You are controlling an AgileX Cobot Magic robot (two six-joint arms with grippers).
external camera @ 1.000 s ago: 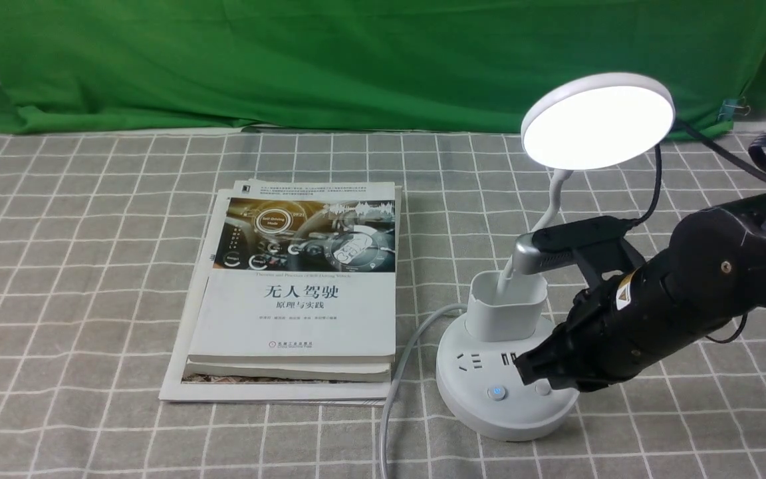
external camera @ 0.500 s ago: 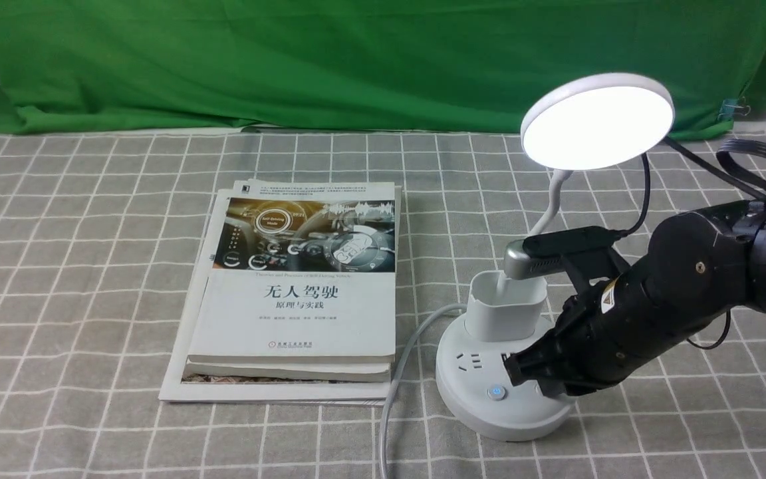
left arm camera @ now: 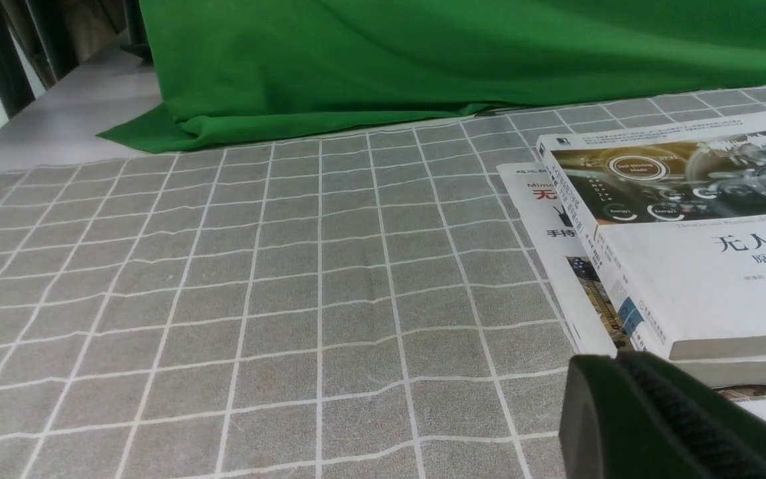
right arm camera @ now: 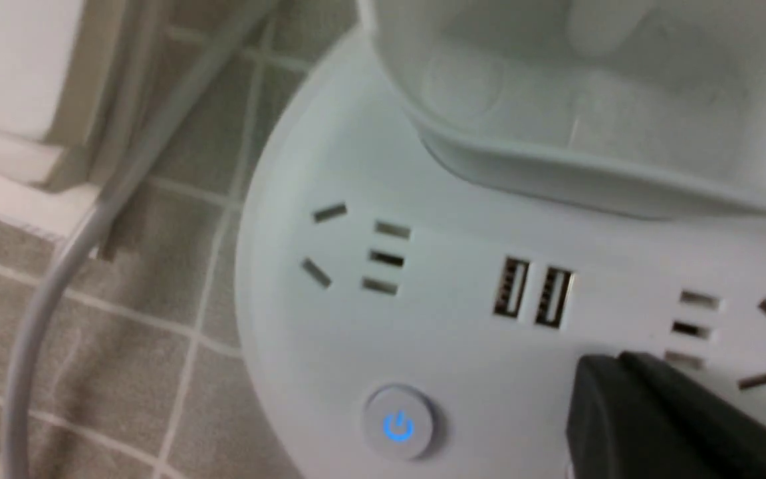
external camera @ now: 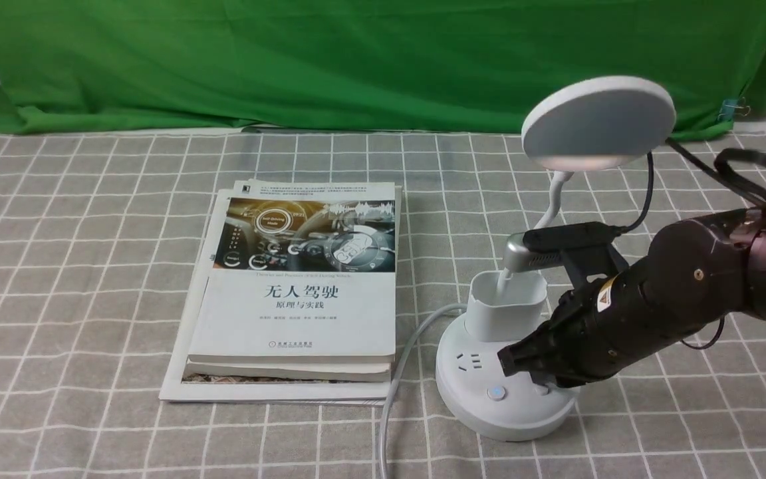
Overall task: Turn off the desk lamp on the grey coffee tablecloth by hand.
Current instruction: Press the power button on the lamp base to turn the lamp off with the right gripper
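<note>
The white desk lamp stands at the right on the grey coffee tablecloth (external camera: 90, 266). Its round disc head (external camera: 599, 123) is dark and unlit. On its round base (external camera: 483, 409) one button (external camera: 496, 393) glows blue; the other button is just by the tip of my right gripper (external camera: 522, 364). The black right gripper is shut, its tip down on the base beside the USB sockets and in front of the cup (external camera: 506, 306). The right wrist view shows that tip (right arm camera: 599, 386) on the base (right arm camera: 449, 332), next to the blue-lit button (right arm camera: 398, 422). My left gripper (left arm camera: 619, 364) is shut and empty, low over the cloth.
A stack of books (external camera: 296, 293) lies left of the lamp, also seen in the left wrist view (left arm camera: 689, 233). The lamp's grey cable (external camera: 399, 372) runs from the base toward the front edge. A green cloth (external camera: 290, 60) hangs at the back.
The lamp head was lit and is now dark. My right gripper has moved left and down onto the base, close to the right-hand button.
</note>
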